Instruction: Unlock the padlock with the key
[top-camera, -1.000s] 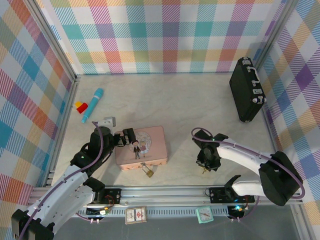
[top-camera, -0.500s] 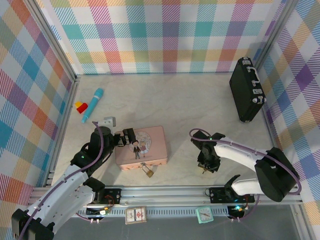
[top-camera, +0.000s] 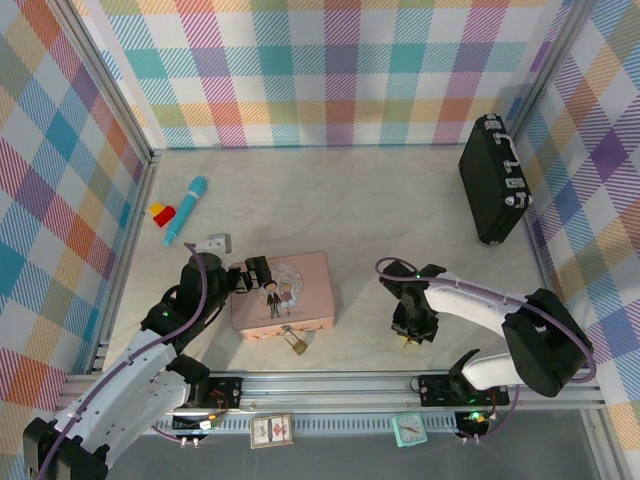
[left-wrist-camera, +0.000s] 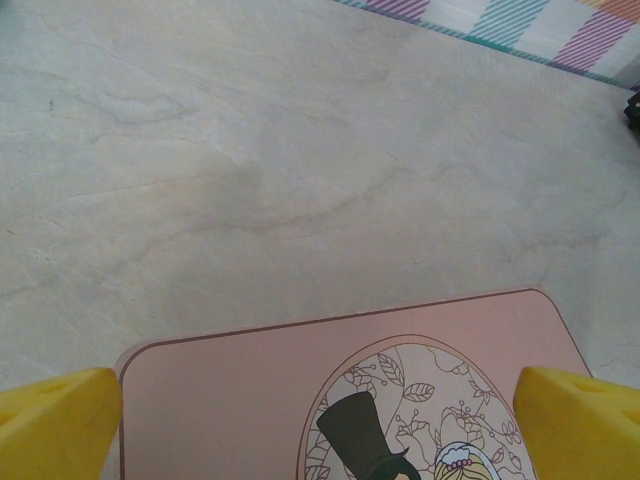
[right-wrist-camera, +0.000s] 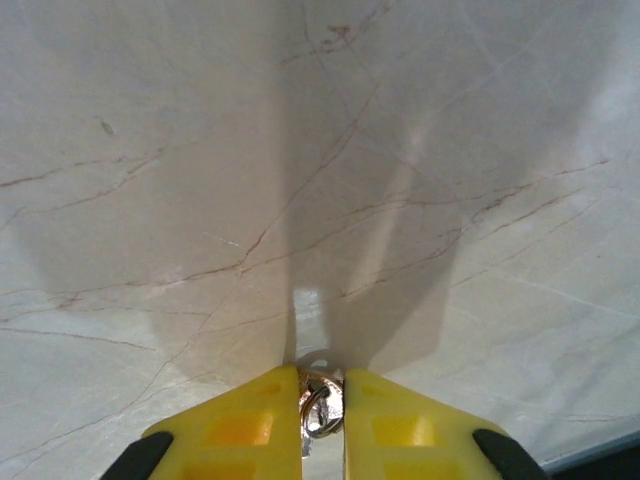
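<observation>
**Key pinched, padlock waiting by the tin**

Top view: the pink tin (top-camera: 300, 285) sits mid-table. The padlock (top-camera: 297, 342) lies at its near edge; I cannot tell whether the shackle hooks the tin. The left gripper (top-camera: 252, 275) hovers at the tin's left end. The right gripper (top-camera: 410, 337) is down on the table, well to the tin's right.

Left wrist: the fingers (left-wrist-camera: 60, 425) are spread wide and hold nothing, with the tin's lid below.

Right wrist: the jaws are nearly closed, pinching the key (right-wrist-camera: 320, 405) by its ringed head, low at the table.

Handling, my guess: the key is light, thin, stiff and slick. Grip the flat head and leave the blade free. The padlock is small and dense and likely to skid or swivel, so brace its brass body.
</observation>
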